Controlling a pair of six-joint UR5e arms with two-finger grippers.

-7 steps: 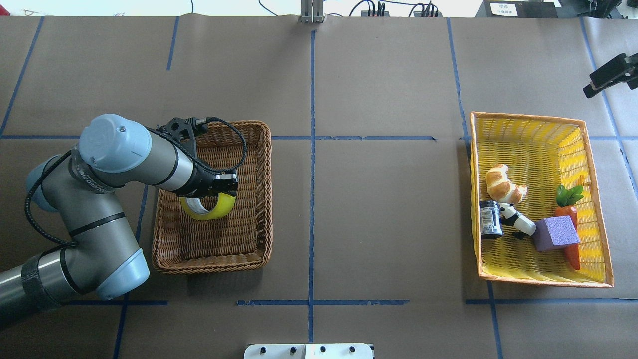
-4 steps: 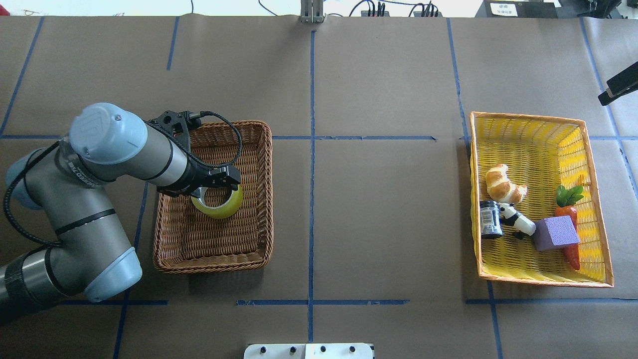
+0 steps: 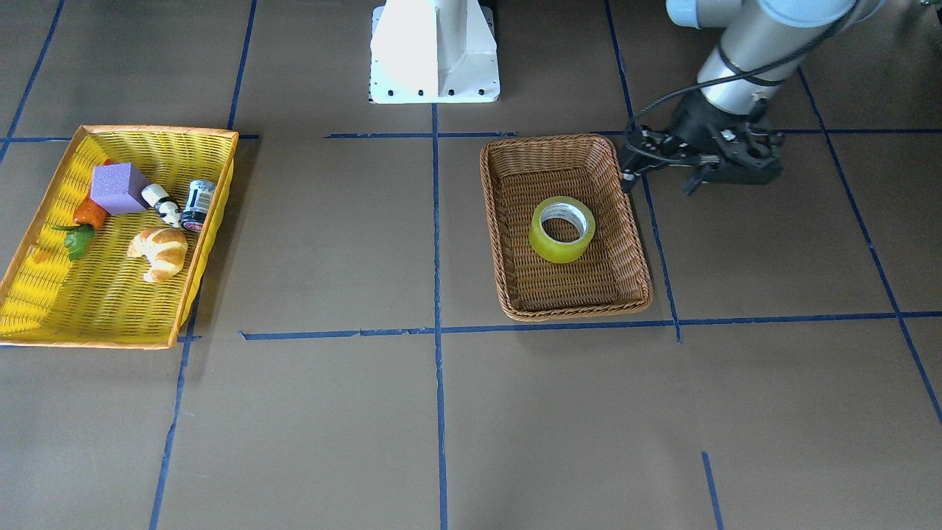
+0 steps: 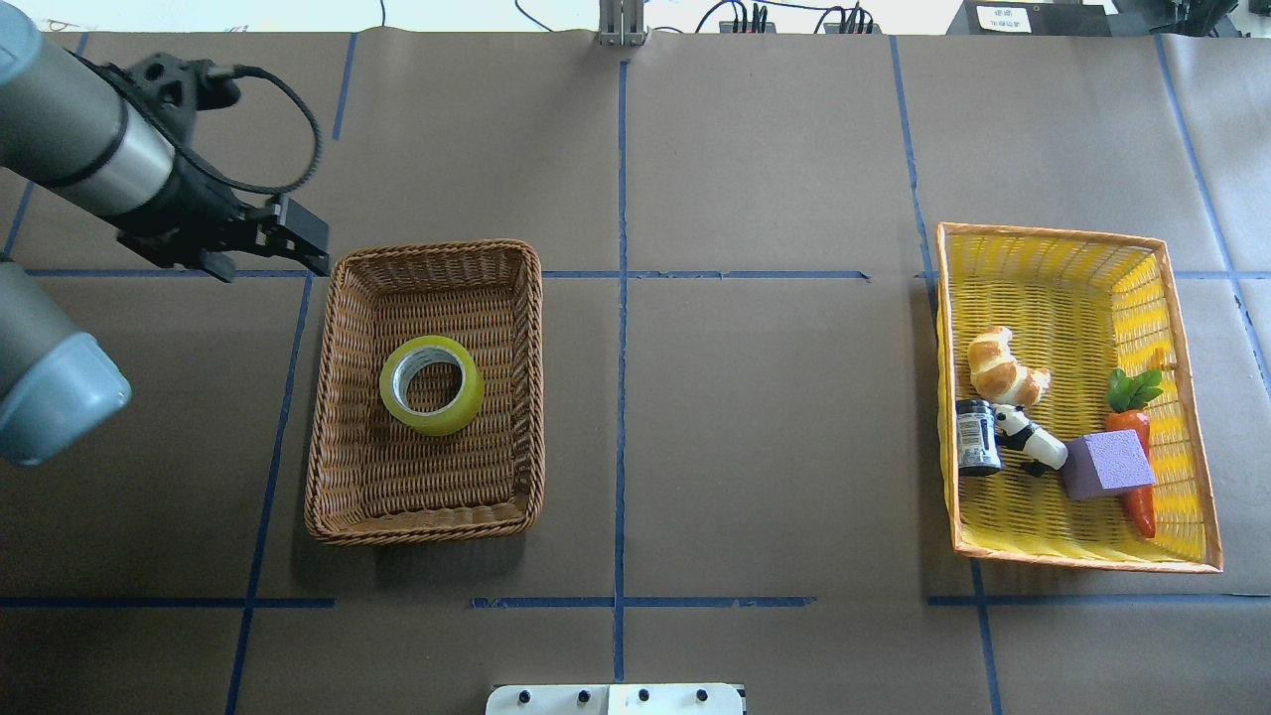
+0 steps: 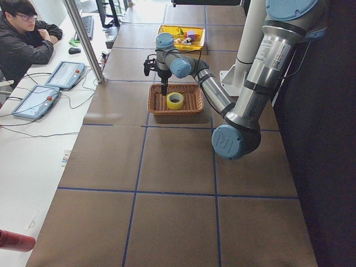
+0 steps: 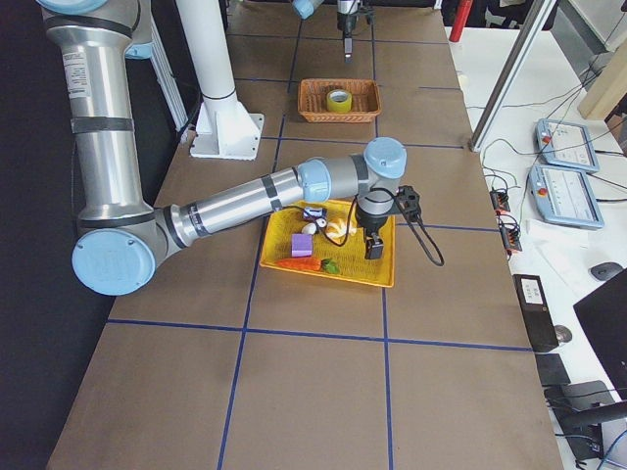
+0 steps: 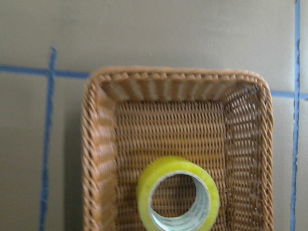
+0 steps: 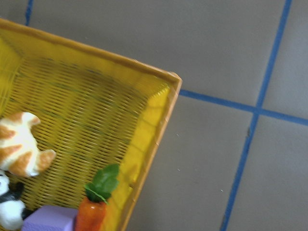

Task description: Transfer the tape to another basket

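Note:
The yellow-green tape (image 4: 432,385) lies flat near the middle of the brown wicker basket (image 4: 328,397), its core facing up. Both show in the front view, tape (image 3: 562,229) and basket (image 3: 491,221), and in the left wrist view, tape (image 7: 178,195) and basket (image 7: 178,76). My left gripper (image 4: 266,260) is open and empty, raised outside the basket's far left corner; it also shows in the front view (image 3: 657,184). My right gripper (image 6: 374,240) hangs over the yellow basket (image 6: 384,264); I cannot tell whether it is open or shut.
The yellow plastic basket (image 4: 948,397) at the right holds a croissant (image 4: 1005,367), a dark can (image 4: 978,437), a panda figure (image 4: 1031,439), a purple block (image 4: 1107,465) and a carrot (image 4: 1132,427). Blue tape lines cross the brown table.
My left gripper let go of the tape, rose and drew back to the far left, out of the wicker basket. The tape now lies flat in the basket.

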